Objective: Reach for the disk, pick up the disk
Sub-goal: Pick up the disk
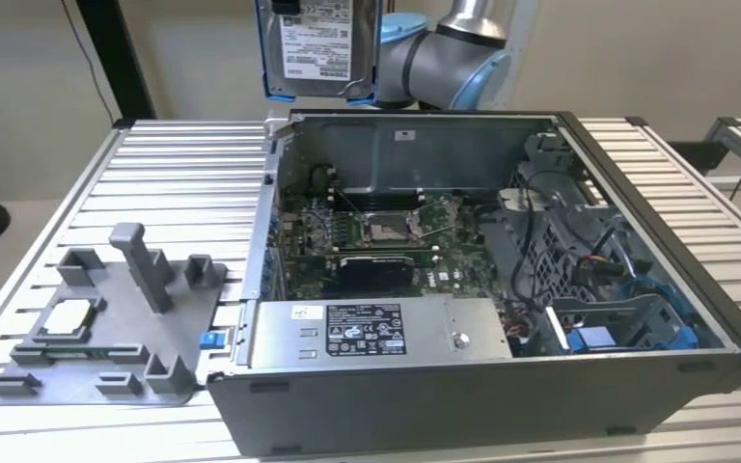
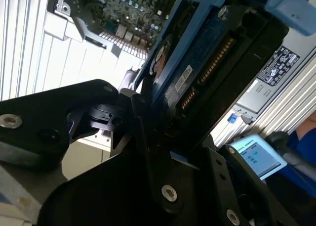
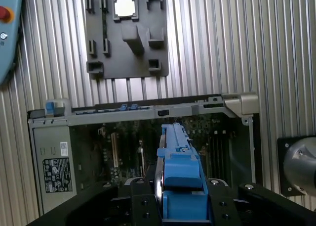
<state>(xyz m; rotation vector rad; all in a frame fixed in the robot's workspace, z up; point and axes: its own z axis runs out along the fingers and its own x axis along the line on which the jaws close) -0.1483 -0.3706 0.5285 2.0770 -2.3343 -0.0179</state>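
The disk [image 1: 320, 43] is a silver drive with a white label and a blue frame. It hangs upright high above the back wall of the open computer case [image 1: 679, 289], close to the grey arm [image 1: 454, 58]. In the first wrist view the disk [image 3: 178, 159] shows edge-on, blue frame toward the camera, between the black fingers [image 3: 143, 202] of my gripper [image 3: 181, 199]. The gripper is shut on it. In the second wrist view the disk [image 2: 197, 67] shows its dark underside and connector, clamped in the black gripper body [image 2: 148, 152].
Directly below lies the case with its motherboard [image 1: 377, 231], power supply [image 1: 370, 333] and blue drive bay [image 1: 602, 338]. A grey fixture plate [image 1: 126, 376] holding a square silver chip [image 1: 68, 316] sits on the slatted table at the exterior view's left. A pendant [image 2: 254, 157] lies nearby.
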